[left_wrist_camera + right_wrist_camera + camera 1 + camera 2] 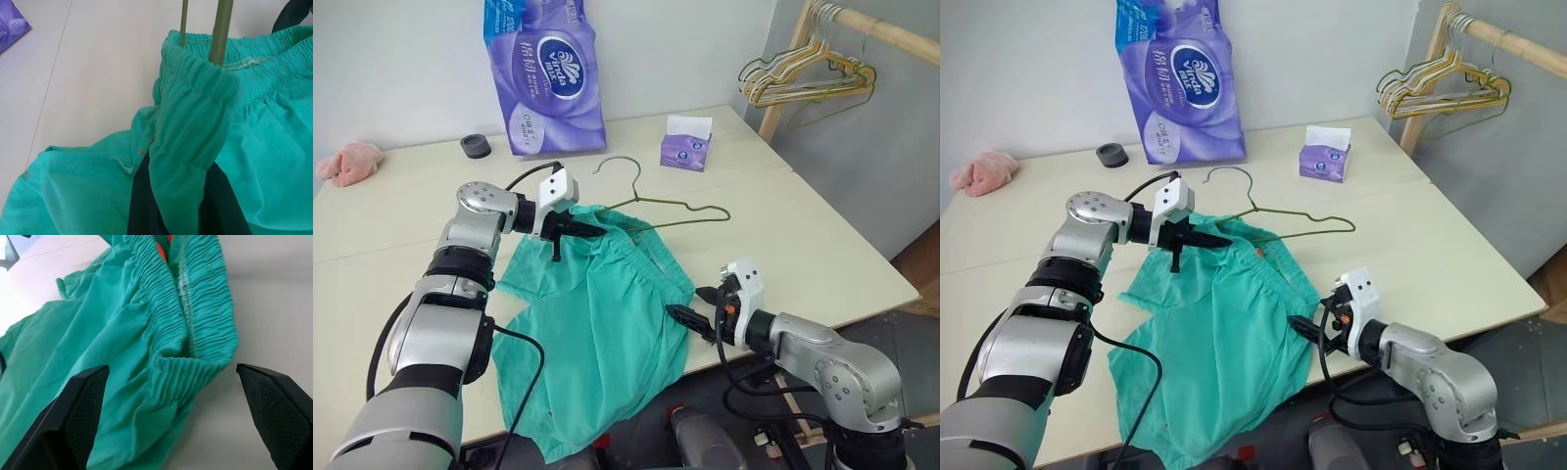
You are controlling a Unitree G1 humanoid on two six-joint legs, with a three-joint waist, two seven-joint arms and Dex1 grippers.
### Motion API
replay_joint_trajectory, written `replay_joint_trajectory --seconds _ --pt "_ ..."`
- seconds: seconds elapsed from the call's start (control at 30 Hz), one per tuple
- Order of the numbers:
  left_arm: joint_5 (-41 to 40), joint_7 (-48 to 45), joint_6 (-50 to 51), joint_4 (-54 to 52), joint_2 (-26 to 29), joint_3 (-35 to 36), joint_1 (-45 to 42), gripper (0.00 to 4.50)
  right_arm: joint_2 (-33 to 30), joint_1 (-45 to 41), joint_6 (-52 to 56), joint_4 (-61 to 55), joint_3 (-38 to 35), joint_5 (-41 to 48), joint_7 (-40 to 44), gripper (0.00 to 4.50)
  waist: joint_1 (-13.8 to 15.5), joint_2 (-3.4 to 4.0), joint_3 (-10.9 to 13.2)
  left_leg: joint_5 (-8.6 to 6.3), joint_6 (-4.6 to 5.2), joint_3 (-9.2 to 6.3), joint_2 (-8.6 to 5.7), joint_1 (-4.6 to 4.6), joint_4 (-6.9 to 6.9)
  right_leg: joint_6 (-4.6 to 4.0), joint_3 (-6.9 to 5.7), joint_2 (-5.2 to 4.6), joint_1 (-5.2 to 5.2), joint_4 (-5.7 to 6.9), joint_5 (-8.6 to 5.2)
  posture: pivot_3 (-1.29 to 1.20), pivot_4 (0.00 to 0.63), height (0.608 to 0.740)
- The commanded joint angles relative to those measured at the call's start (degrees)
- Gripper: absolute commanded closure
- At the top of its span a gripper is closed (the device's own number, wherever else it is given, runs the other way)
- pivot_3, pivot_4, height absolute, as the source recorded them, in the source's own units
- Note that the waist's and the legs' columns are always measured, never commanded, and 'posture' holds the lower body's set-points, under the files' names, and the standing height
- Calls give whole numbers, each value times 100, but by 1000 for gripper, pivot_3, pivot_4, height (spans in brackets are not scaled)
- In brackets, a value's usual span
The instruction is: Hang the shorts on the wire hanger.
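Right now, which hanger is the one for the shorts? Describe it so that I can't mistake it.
On the table, in front of the big purple tissue pack, lie the green shorts. The wire hanger lies flat with one end inside their waistband, hook toward the pack. It is a single olive one, unlike the bunch of hangers on the rail.

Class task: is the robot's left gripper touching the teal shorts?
Touching. The left wrist view shows the left gripper's fingers pinching a fold of the shorts at the waistband.
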Motion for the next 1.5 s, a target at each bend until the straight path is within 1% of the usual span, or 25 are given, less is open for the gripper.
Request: replay_joint_trajectory --seconds 0.03,0.1,0.13,0.2,0.23,0.27,0.3,0.47,0.6,0.67,0.73,0.83,0.97,1.13,1.3,1.4,1.5 --pt "-42 30 -67 -72 51 163 -120 4500 119 -190 -57 1 88 101 -93 228 -6 0 0 0 0 0 0 0 0 0 0 0 0 0 0 -267 95 740" --pt "-49 37 -65 -72 46 170 -112 4500 126 -245 -198 86 290 -34 -127 625 -11 0 0 0 0 0 0 -1 0 0 1 0 -2 1 0 -266 94 740" --pt "-49 41 -68 -70 45 171 -112 4500 99 -264 -260 114 374 -111 -148 905 -11 0 0 0 0 0 0 -1 0 0 0 0 -2 1 0 -266 94 740" --pt "-52 48 -67 -66 47 177 -114 4500 -20 -289 -409 144 539 -285 -161 1666 -10 0 0 0 0 -2 0 -2 -1 0 -2 0 -3 1 -1 -266 94 740" --pt "-55 56 -68 -63 51 184 -114 4500 -82 -289 -471 160 600 -363 -176 1960 -10 0 0 0 0 -1 0 -2 0 0 -1 0 -3 1 -1 -265 94 740" --pt "-58 61 -66 -62 55 190 -114 4500 -158 -291 -524 169 663 -433 -171 2385 -9 0 0 0 0 -1 0 -2 0 0 -1 -1 -3 0 -1 -265 94 740" --pt "-60 65 -65 -59 58 195 -115 4500 -201 -290 -569 182 689 -477 -172 2687 -9 0 0 0 0 -1 -1 -2 0 0 -1 -1 -3 1 -1 -264 94 740" --pt "-54 72 -66 -61 75 224 -110 4500 -327 -253 -565 152 616 -456 -122 4450 -14 0 0 0 0 -1 -1 -2 -1 0 -1 1 -5 1 -1 -265 93 740" --pt "-103 21 40 -120 109 258 -86 4500 -494 -282 -561 106 434 -490 -140 4481 -11 0 0 0 0 -1 -1 -3 0 0 -1 0 -4 1 -1 -264 92 740" --pt "-173 -99 203 -194 160 294 -77 4500 -762 -313 -555 44 243 -525 -97 4481 -10 0 0 0 0 -1 -1 -3 0 0 -1 0 -4 1 -1 -263 92 740" --pt "-497 -235 804 -442 140 501 -183 4500 -1137 -329 -562 11 -84 -533 -8 4481 -5 0 0 0 0 0 -2 -4 0 0 -1 0 -5 1 -1 -263 93 740" --pt "-836 -386 1529 -951 122 663 -248 4500 -1537 -310 -613 23 -407 -529 98 4481 3 0 0 0 0 0 -3 -13 2 1 -1 -1 -13 3 -1 -262 93 740" --pt "-983 -700 2029 -1670 266 536 -24 4500 -1961 -298 -676 16 -706 -547 237 4481 4 0 0 0 0 1 -3 -13 -1 1 0 5 -15 4 -2 -262 93 740" --pt "-753 -808 1790 -2157 458 296 378 4500 -2473 -224 -652 -158 -1067 -391 545 4481 -3 1 0 0 0 7 -2 -5 -4 -9 5 7 -16 13 -7 -261 97 740" --pt "-510 -592 1161 -2013 543 192 461 4500 -3001 12 -434 -460 -1608 50 929 4481 62 0 1 0 0 8 -3 -8 -2 -12 5 7 -21 21 -12 -266 102 740" --pt "-529 -607 1066 -1889 536 202 397 4500 -3230 202 -253 -607 -1909 341 1103 4481 106 -1 1 0 0 10 -3 -8 -2 -11 6 7 -20 21 -13 -271 104 740" --pt "-562 -766 1047 -1888 559 163 381 4500 -3321 322 -212 -608 -2019 473 1113 4481 110 -2 2 0 0 13 -4 -8 -1 -4 7 7 -20 22 -17 -276 105 740"
